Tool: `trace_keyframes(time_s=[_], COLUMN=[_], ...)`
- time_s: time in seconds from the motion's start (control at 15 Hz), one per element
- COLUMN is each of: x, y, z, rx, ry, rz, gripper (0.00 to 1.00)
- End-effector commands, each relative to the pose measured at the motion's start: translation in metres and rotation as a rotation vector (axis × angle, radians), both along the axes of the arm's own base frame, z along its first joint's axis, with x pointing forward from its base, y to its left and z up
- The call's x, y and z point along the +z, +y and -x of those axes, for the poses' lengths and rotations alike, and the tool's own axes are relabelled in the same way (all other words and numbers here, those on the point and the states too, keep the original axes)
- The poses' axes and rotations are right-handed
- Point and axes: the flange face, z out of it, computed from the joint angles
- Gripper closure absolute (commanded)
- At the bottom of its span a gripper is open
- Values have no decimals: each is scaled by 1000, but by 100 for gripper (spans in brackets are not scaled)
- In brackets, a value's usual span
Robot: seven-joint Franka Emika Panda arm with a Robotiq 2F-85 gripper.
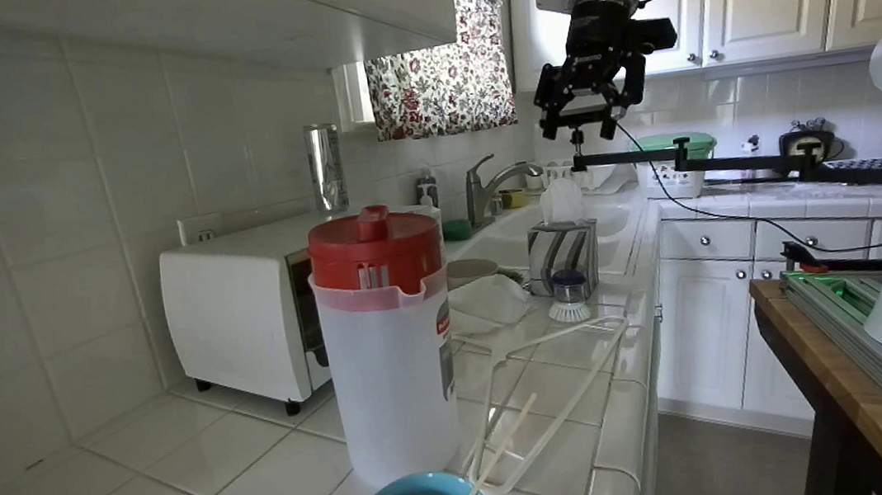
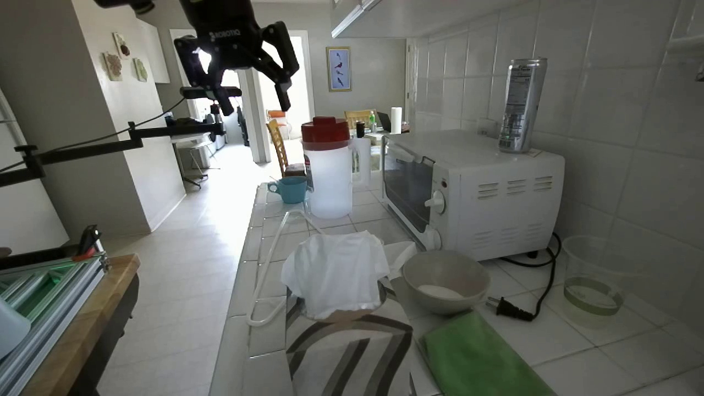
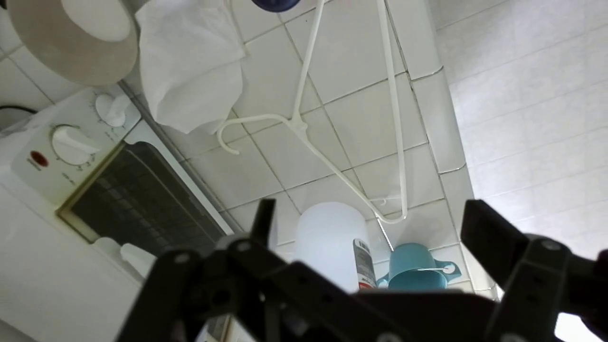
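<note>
Wrist view shows one gripper (image 3: pixel 370 211), spread wide and with nothing held in it; both exterior views confirm that it hangs higher than the counter (image 3: pixel 294 161). Before it I count one white pitcher (image 3: pixel 327 237), one blue cup (image 3: pixel 411 261) and one white hanger (image 3: pixel 298 124), all placed on the tiles. The pitcher and the cup stand near each other; whether they touch, I cannot tell. Along the right side of this view runs the counter edge (image 3: pixel 441 128), and beyond it lies the floor (image 3: pixel 527 118); the cup and the long bar of the hanger are both close to this edge. Toward the left, a strip of tile separates the hook of the hanger from one toaster oven (image 3: pixel 142 199), which has two knobs (image 3: pixel 73 145) on its front. One white sheet (image 3: pixel 190 76) and one bowl (image 3: pixel 71 52) are in the upper left. Both exterior views show the red lid (image 1: pixel 375 251) of the pitcher, and also one can (image 1: pixel 326 169) standing on the oven, a thing which the wrist view does not give. In an exterior view are seen one green cloth (image 2: pixel 484 355), one clear tub (image 2: pixel 597 275) and one plug (image 2: pixel 514 311), and in an exterior view one faucet (image 1: pixel 475 194); these too the wrist view leaves out.
</note>
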Motion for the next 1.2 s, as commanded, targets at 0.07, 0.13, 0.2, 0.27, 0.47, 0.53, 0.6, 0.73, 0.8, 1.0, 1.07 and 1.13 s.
trace_keyframes(time_s=[0.07, 0.13, 0.2, 0.27, 0.47, 0.53, 0.6, 0.73, 0.8, 1.0, 1.07, 1.13], x=[4, -1, -10, -18, -52, -62, -72, -83, -88, -103, -97, -102], y=[-1, -1, 1, 3, 8, 10, 10, 10, 10, 14, 12, 14], z=[0, 0, 0, 1, 6, 7, 7, -1, -5, -11, -8, -9], rx=[4, 11, 22, 26, 47, 48, 51, 53, 52, 37, 17, 17], ry=[-12, -8, 6, 16, 49, 57, 57, 43, 25, 27, 44, 51], rz=[-16, -11, -19, -14, -12, -4, 4, 29, 48, 53, 66, 67], gripper=[0, 0, 0, 0, 0, 0, 0, 0, 0, 0, 0, 0])
